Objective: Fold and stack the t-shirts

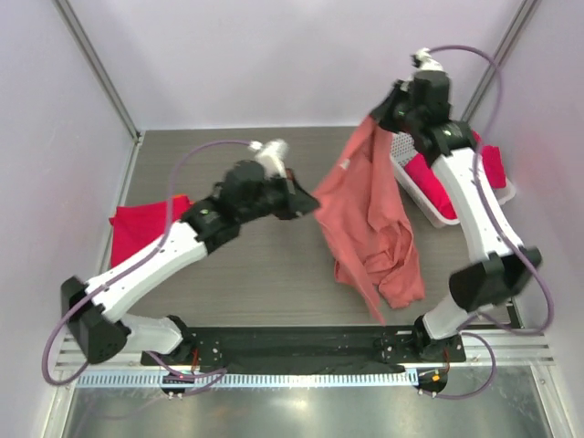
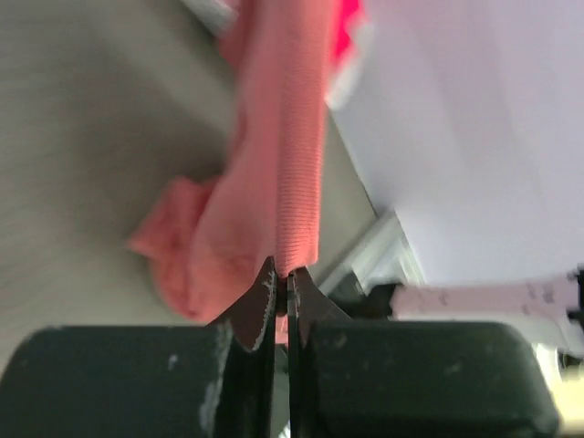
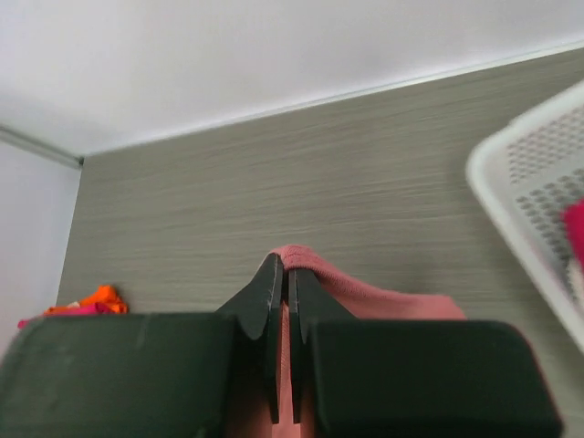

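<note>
One crimson t-shirt (image 1: 137,228) lies folded at the left of the tabletop (image 1: 265,274). The left gripper (image 1: 310,203) is closed on a ribbed edge of the salmon t-shirt (image 1: 370,219); the right gripper (image 1: 381,117) pinches a higher edge, so it hangs limp, bottom crumpled on the tabletop. Light, soft cloth: hold seams, I think.

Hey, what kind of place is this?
Likely a robot lab test cell: two white robot arms mounted at a grey wood-grain table, plain pale walls around it, and a white plastic mesh basket.
</note>
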